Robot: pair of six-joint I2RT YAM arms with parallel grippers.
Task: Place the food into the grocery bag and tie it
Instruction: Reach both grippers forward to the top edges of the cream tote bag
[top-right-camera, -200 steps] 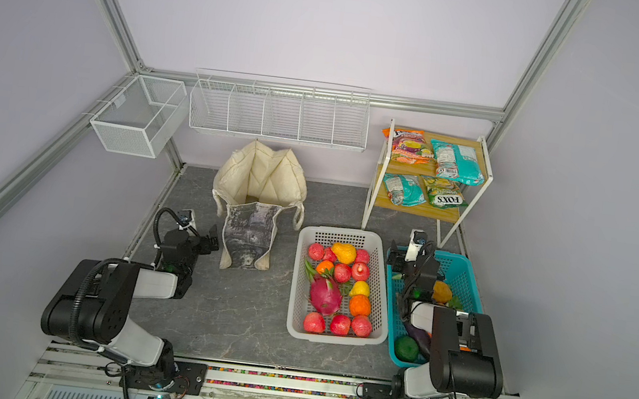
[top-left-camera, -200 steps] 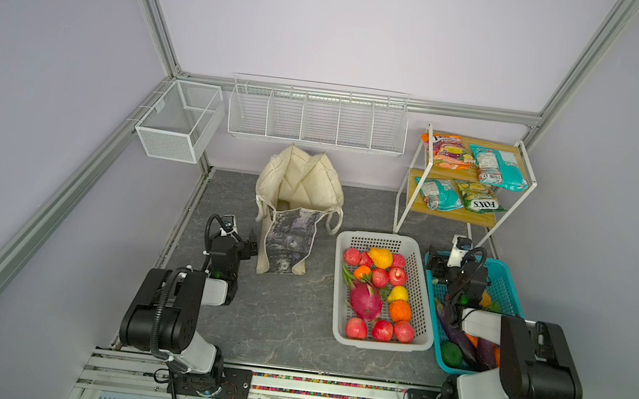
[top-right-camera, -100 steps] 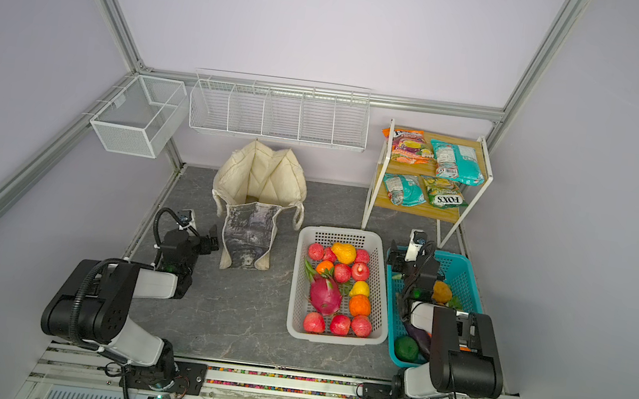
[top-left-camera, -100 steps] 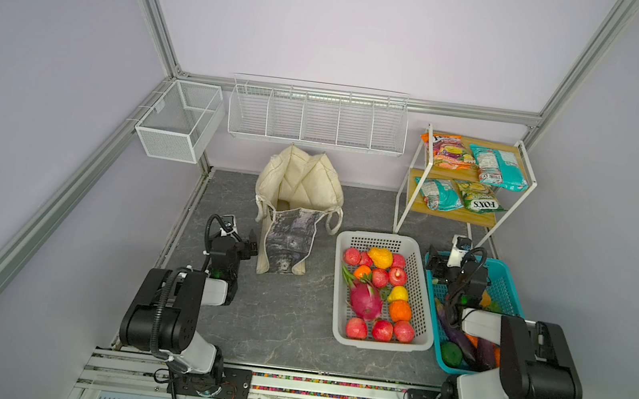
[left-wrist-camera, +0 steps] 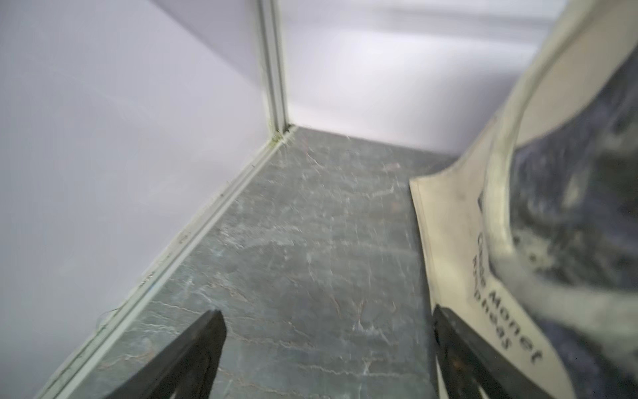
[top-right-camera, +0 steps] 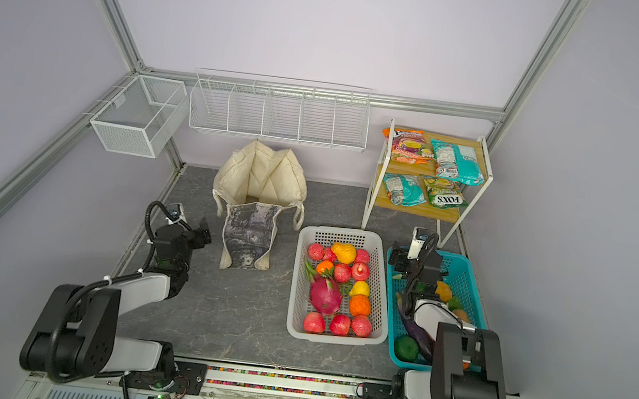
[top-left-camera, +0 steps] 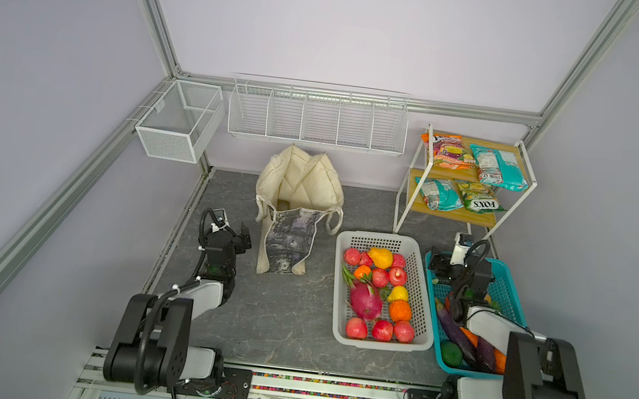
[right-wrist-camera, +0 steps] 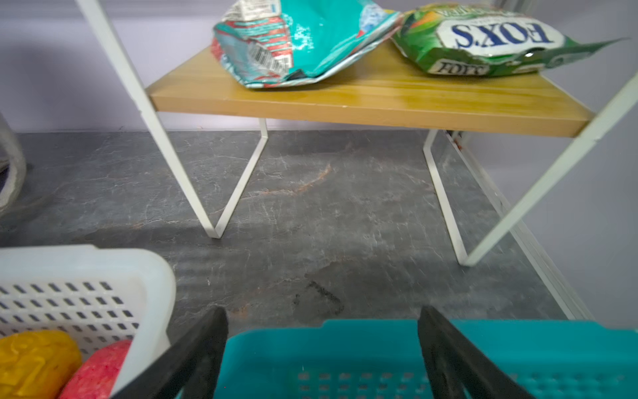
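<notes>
Two grippers are both holding their fingers spread wide with nothing between them. The left gripper (left-wrist-camera: pixel 326 312) is hovering low over the floor just left of the grocery bag (top-left-camera: pixel 298 189); whether its right finger is touching the cloth I cannot tell. The right gripper (right-wrist-camera: pixel 322 311) is hanging over the far left corner of the teal basket (top-left-camera: pixel 508 284). The bag is standing far in the middle, near the back wall, with its mouth open and its printed panel (top-left-camera: pixel 289 242) drooping toward the near side onto the floor. The food is still lying outside the bag: red apples (top-left-camera: pixel 356 327), oranges (top-left-camera: pixel 399 310) and a pink dragon fruit (top-left-camera: pixel 365 299) are resting in the white basket (top-left-camera: pixel 377 239), which is sitting between the bag and the teal basket. Purple aubergines (top-left-camera: pixel 459 336) are lying in the teal basket, partly hidden under the right arm. Teal snack packets (top-left-camera: pixel 496 167) are lying on the wooden shelf rack (top-left-camera: pixel 454 216) at the far right, beside a green packet (right-wrist-camera: pixel 490 38). A long wire rack (top-left-camera: pixel 316 118) is hanging on the back wall above the bag, and a mesh box (top-left-camera: pixel 177 123) is hanging at the far left. The floor (top-left-camera: pixel 281 321) is showing a dark grey marble pattern, and pale lilac walls in aluminium frames are closing the room.
</notes>
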